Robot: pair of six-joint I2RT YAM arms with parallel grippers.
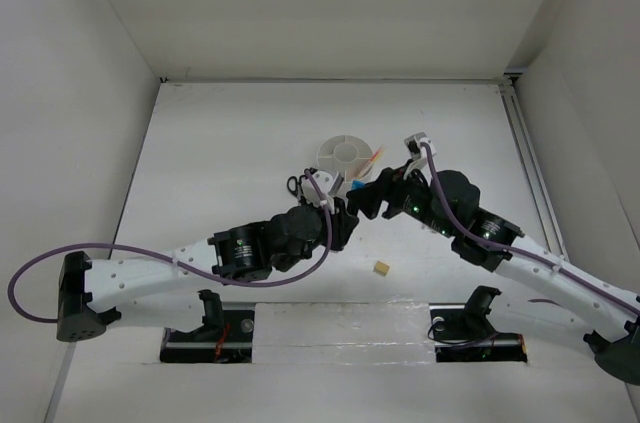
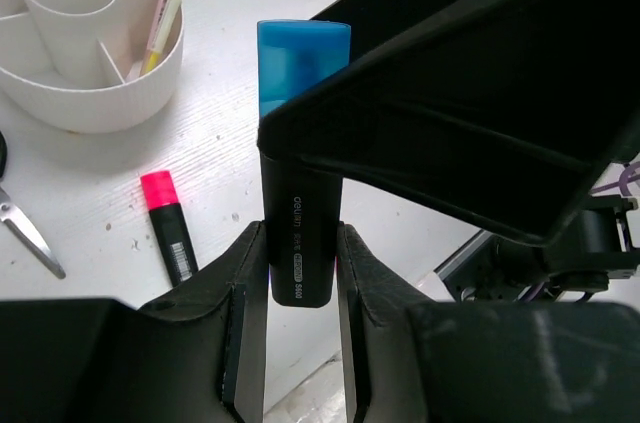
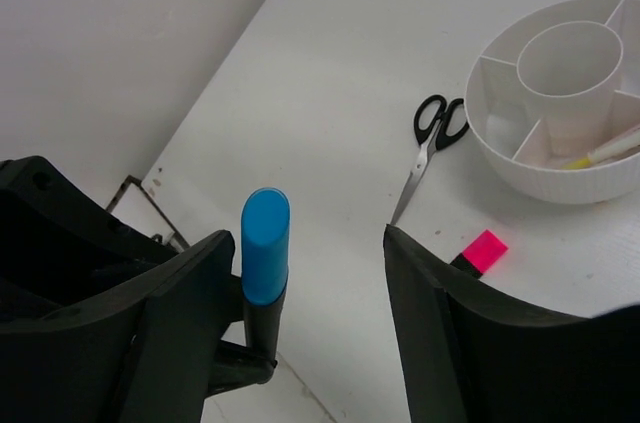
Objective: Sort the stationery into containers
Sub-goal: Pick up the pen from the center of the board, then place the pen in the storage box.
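My left gripper (image 2: 301, 263) is shut on the black body of a blue-capped highlighter (image 2: 303, 143), holding it upright above the table. My right gripper (image 3: 310, 243) stands open around that highlighter (image 3: 265, 248), the blue cap close to its left finger and a wide gap to the right finger. In the top view both grippers meet just in front of the round white organiser (image 1: 345, 155). A pink-capped highlighter (image 2: 167, 223) lies on the table near the organiser (image 2: 90, 93). A thin yellow pen (image 2: 165, 8) rests in one outer compartment. Black-handled scissors (image 3: 432, 138) lie beside the organiser (image 3: 545, 178).
A small tan eraser (image 1: 381, 268) lies on the table nearer the arm bases, right of centre. White walls enclose the table on the left, back and right. The right arm's finger (image 2: 450, 113) fills much of the left wrist view.
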